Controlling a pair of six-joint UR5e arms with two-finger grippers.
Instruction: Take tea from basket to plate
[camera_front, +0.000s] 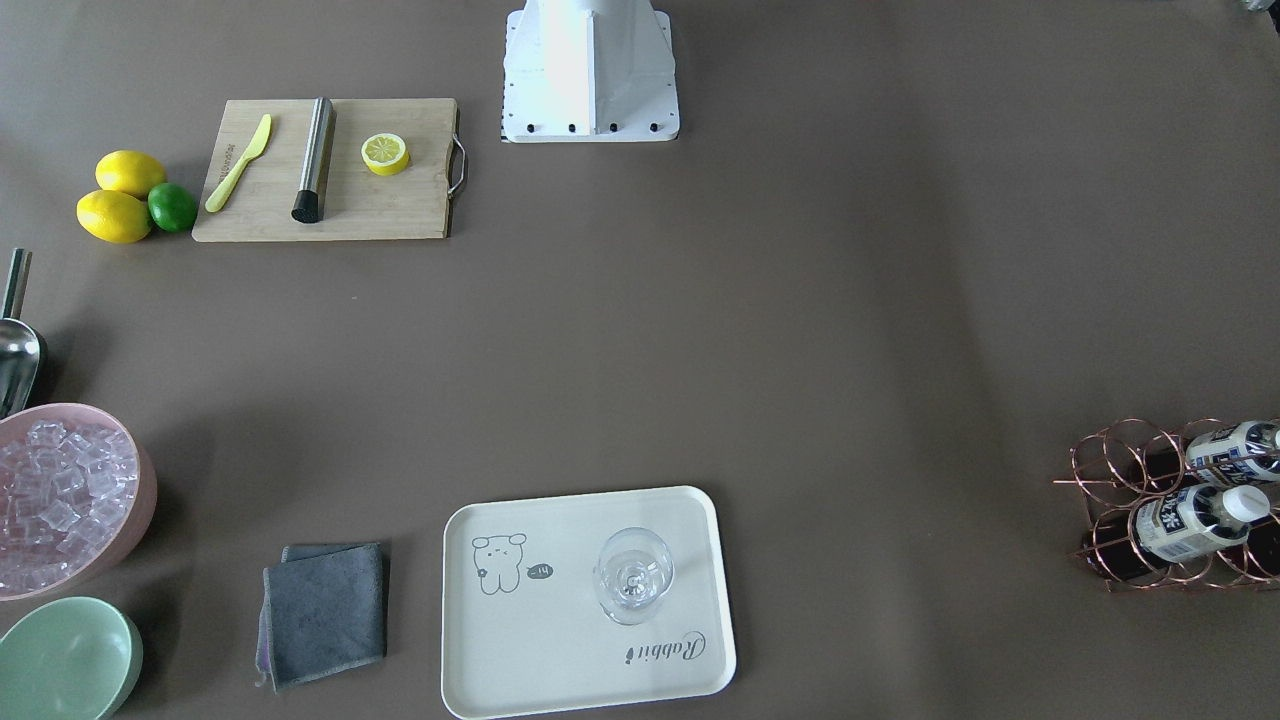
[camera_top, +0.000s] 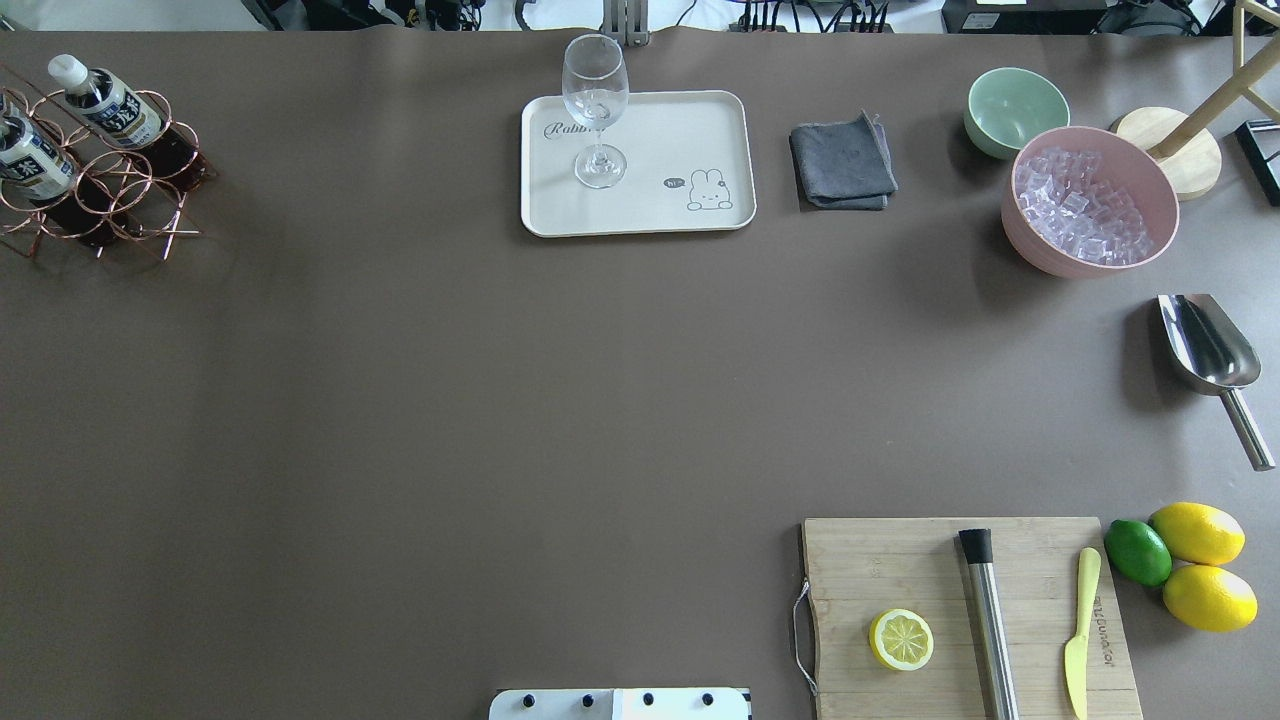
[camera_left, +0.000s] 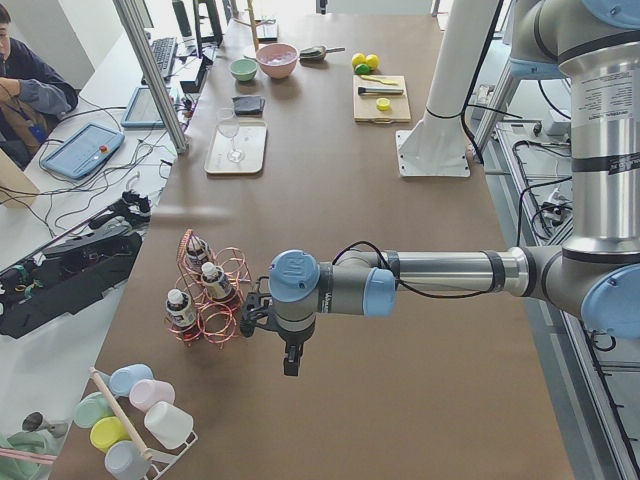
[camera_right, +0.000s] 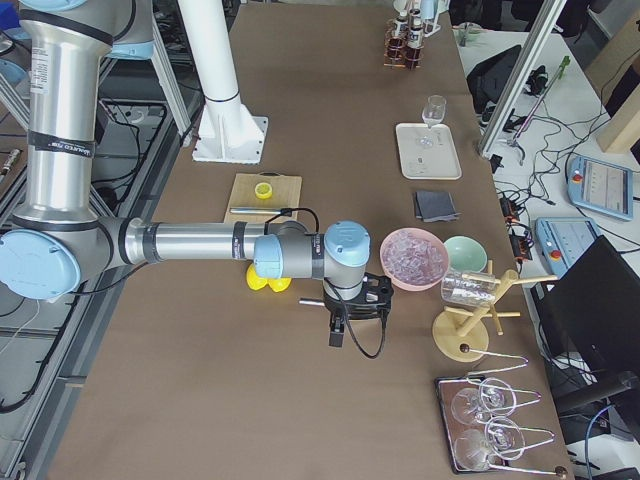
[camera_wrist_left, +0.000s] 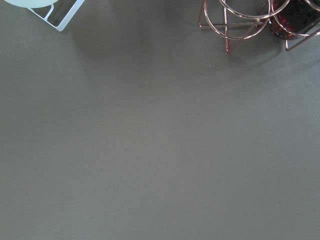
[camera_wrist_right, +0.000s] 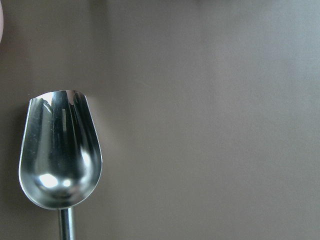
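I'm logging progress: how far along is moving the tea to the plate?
Done: nothing; the plate holds only a wine glass. In hand: the left arm hovers beside the basket, whose bottles all stand inside. Left: everything, from grasping and lifting out to setting down on the plate.

Left gripper: bare table directly below; basket just beside it; cup rack near, on the side away from the plate. Open surface runs to the plate, whose nearer half holds a wine glass.
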